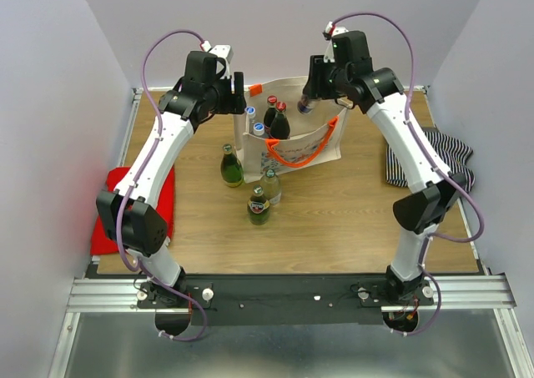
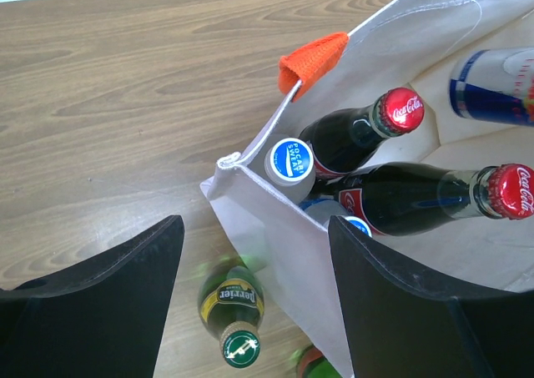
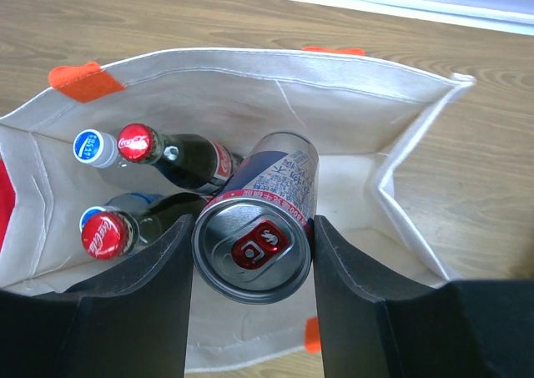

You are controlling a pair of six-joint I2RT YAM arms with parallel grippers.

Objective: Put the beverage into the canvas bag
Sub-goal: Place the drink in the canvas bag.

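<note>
The beverage, a silver and blue can (image 3: 254,240) with a red tab, hangs tilted over the open mouth of the cream canvas bag (image 3: 250,86). My right gripper (image 3: 253,253) is shut on it, one finger pressed to each side of its top rim. From above, the can (image 1: 306,105) shows within the bag's (image 1: 304,144) mouth, right of its middle, under that gripper (image 1: 310,103). My left gripper (image 2: 254,261) stands open astride the bag's left wall (image 2: 284,244), gripping nothing. Two cola bottles (image 3: 179,157) and blue-capped bottles (image 3: 90,147) sit inside the bag.
Three bottles stand on the table before the bag: a green one (image 1: 231,166), a clear one (image 1: 270,186) and a green one with a red label (image 1: 259,205). A red cloth (image 1: 158,207) lies at the left edge, a striped cloth (image 1: 434,157) at the right.
</note>
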